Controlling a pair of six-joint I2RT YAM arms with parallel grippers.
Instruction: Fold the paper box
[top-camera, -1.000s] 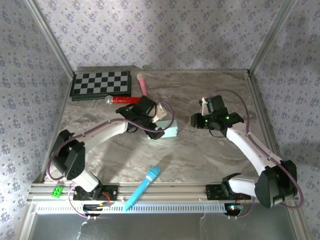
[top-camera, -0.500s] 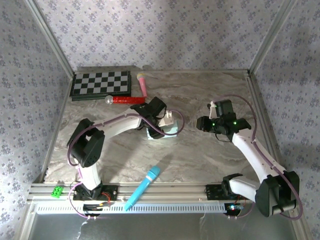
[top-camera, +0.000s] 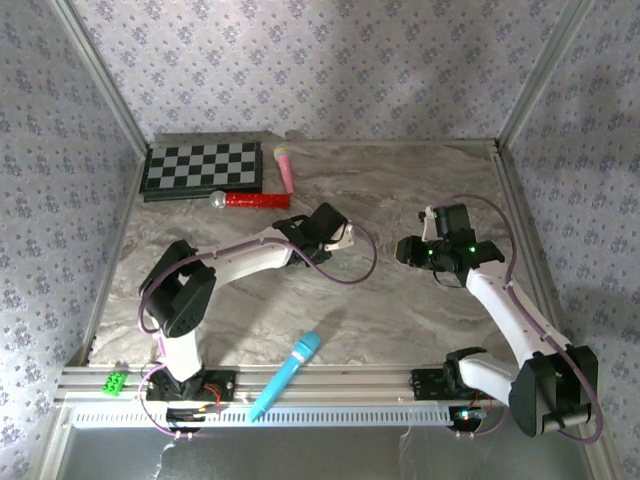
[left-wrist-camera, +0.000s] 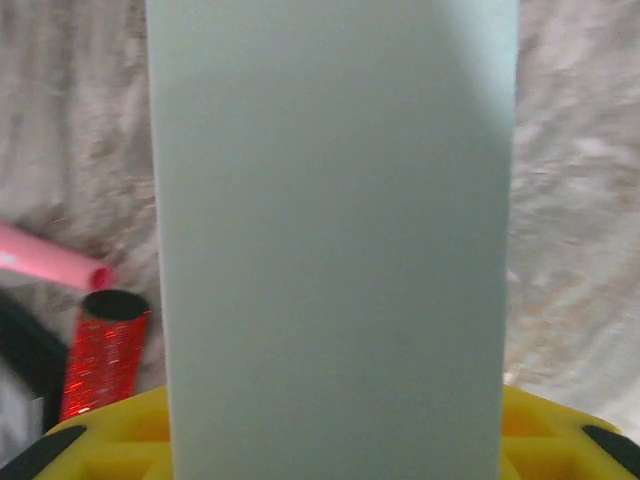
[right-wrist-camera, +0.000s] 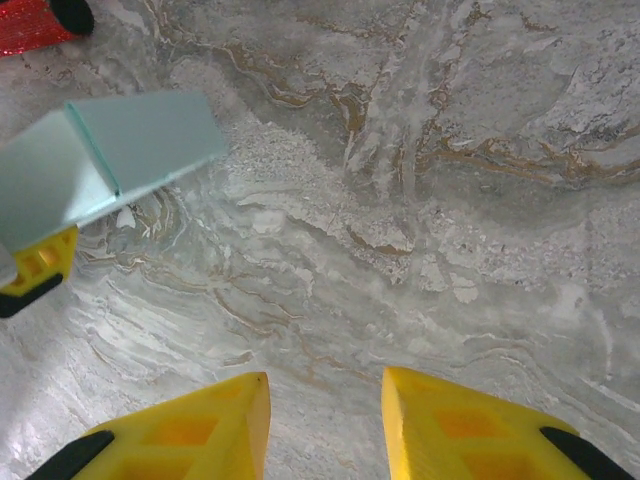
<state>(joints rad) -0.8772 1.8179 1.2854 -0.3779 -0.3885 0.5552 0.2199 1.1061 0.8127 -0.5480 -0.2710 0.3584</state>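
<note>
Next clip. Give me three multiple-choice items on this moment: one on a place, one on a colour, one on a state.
1. Where does the chessboard lie?
A. far left corner of the table
B. near right corner
C. dead centre
2. What colour is the microphone at the table's near edge?
A. red
B. blue
C. green
3. How is the right hand?
A. shut tight, empty
B. shut on a pen
C. open, empty
Answers: 1 A, it sits against the far left walls. 2 B, its whole body is bright blue. 3 C, bare table shows between its fingers.
</note>
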